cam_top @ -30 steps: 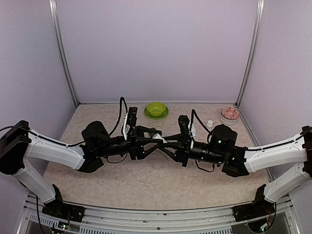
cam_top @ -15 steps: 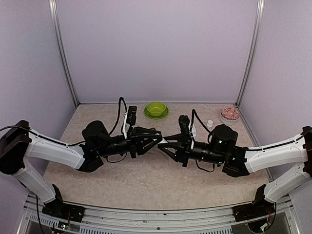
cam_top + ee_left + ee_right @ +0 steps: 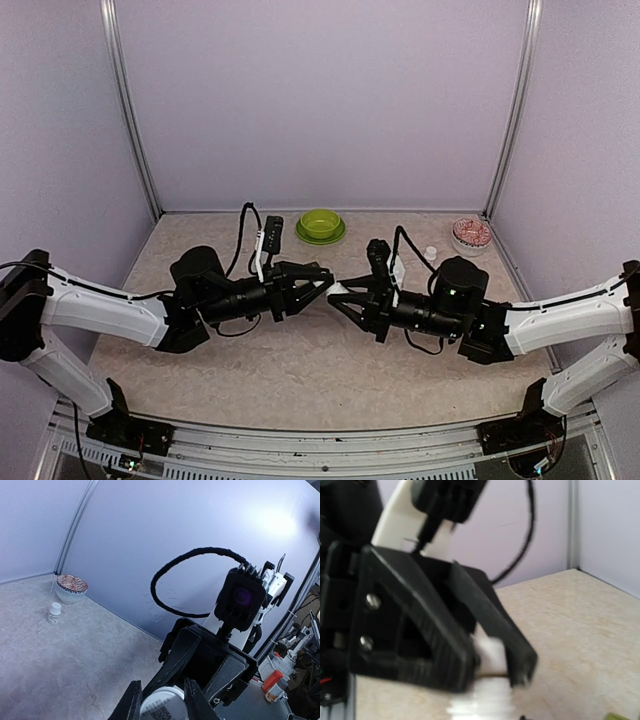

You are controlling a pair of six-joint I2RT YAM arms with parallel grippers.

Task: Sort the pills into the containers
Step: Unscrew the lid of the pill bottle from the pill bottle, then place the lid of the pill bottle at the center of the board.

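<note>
Over the middle of the beige marbled tabletop (image 3: 300, 370): two grippers tip to tip on one small white plastic bottle (image 3: 162, 706).
Left gripper (image 3: 322, 283): jaws drawn in narrow, pinching the bottle's round cap with its printed code. Right gripper (image 3: 342, 294): jaws closed tight on the opposite end; its wrist view is blurred. Pills and dark green pill box: position cannot be told; only a yellow-green sliver (image 3: 621, 716) shows at a frame edge. Farther back, lime green round bowl (image 3: 320, 226). Far right, second white bottle (image 3: 431, 254) upright, near a white bowl of red-speckled contents (image 3: 471, 234).
</note>
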